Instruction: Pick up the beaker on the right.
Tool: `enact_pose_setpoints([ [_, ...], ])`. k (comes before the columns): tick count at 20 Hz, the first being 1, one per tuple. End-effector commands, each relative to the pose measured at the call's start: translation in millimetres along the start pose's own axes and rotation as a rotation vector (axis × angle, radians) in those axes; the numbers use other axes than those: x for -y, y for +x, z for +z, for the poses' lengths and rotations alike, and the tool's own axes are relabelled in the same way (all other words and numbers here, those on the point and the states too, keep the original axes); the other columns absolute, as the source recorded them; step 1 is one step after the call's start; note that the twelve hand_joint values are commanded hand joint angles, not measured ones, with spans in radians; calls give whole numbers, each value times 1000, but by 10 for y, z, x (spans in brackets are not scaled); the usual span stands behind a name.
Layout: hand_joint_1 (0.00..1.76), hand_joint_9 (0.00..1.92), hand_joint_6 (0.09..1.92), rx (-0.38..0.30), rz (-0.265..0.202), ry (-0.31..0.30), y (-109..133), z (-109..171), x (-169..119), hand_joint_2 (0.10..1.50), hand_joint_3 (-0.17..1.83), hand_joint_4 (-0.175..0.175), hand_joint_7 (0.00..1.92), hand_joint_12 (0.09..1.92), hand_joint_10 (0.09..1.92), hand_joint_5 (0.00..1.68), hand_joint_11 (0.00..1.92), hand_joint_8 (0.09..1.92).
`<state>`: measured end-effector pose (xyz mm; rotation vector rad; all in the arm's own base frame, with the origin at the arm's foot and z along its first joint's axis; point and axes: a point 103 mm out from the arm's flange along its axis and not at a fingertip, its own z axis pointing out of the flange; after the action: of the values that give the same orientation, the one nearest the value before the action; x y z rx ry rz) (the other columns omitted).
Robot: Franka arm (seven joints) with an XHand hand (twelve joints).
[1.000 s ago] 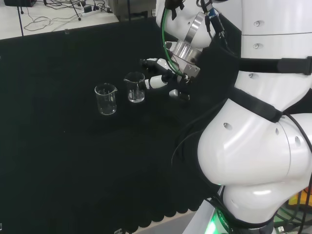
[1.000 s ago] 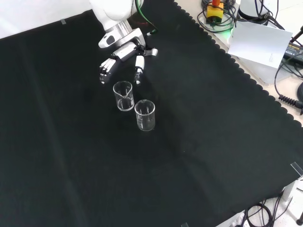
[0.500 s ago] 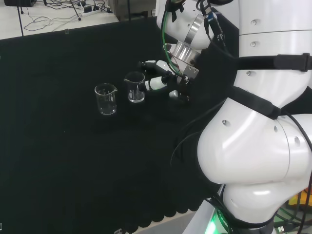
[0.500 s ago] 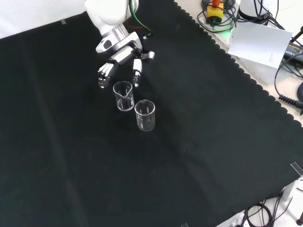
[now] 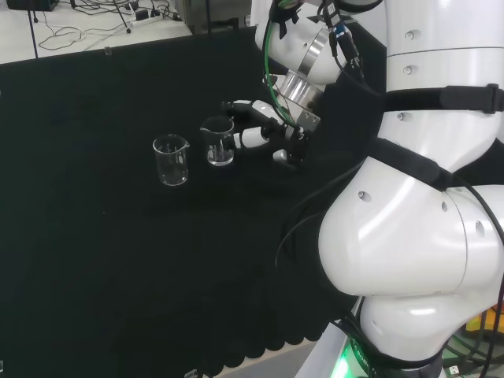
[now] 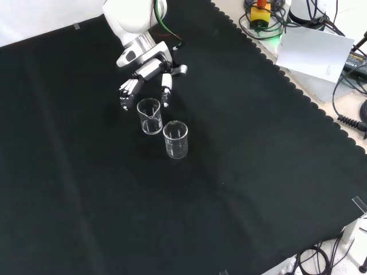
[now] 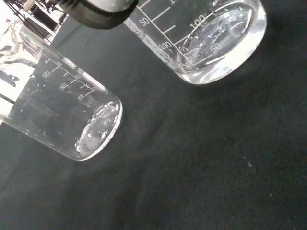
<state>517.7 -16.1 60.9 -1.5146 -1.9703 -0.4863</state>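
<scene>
Two clear beakers are being shown upright on the black cloth, close together but apart. In the head view, the right beaker is being approached by the hand, which is being held just beside it with fingers spread apart and nothing clasped. In the front view the fingers are being kept either side of that beaker's far rim, the other beaker standing nearer the camera.

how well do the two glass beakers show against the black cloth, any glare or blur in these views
Head view: both beakers read faintly, only rims and bases catching light. Front view: bright rim glints. Wrist view: near beaker large with white base glare, a blurred part of the hand above.
</scene>
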Motion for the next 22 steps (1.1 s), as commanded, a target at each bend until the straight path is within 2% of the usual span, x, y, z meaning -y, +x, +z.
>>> enact_pose_setpoints([
  [1, 855, 339, 87, -11, -10, -5, 21, 38, -15, 862, -175, -32, 214, 1338, 637, 397, 0, 655],
  [11, 854, 331, 87, -24, -10, -7, -21, 101, -39, 860, -175, -32, 214, 1335, 628, 393, 0, 653],
  [22, 851, 336, 87, -48, -42, -36, 39, 155, -82, 857, -175, -35, 237, 1332, 626, 403, 0, 660],
])
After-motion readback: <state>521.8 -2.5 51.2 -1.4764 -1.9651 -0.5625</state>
